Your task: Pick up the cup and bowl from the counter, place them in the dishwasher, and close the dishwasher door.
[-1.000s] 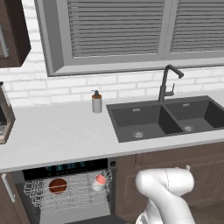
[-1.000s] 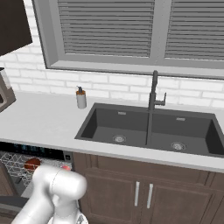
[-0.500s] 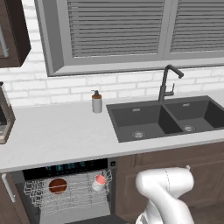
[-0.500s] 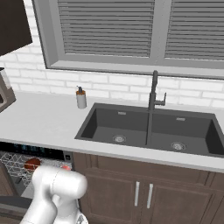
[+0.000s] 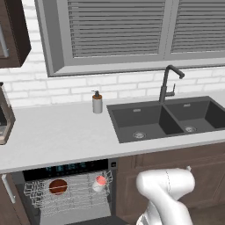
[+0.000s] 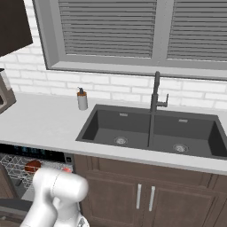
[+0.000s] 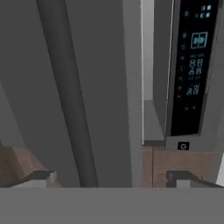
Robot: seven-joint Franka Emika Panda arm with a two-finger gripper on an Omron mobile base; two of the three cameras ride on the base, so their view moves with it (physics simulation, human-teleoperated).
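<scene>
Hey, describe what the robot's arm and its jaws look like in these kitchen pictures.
The arm is glossy white, built from thick rounded segments like a bent tube, with no cables showing. In the hand view, the gripper ends in two small dark grey fingertips, blocky and flat-topped, standing well apart.

The bowl [image 5: 58, 186] lies left of the cup [image 5: 100, 182] in the dishwasher [image 5: 68, 193] rack, under the worktop [image 5: 57, 132]. On the worktop, a soap dispenser [image 5: 97, 102] stands left of the sink [image 5: 167, 118], whose faucet [image 5: 168, 83] rises behind it.
</scene>
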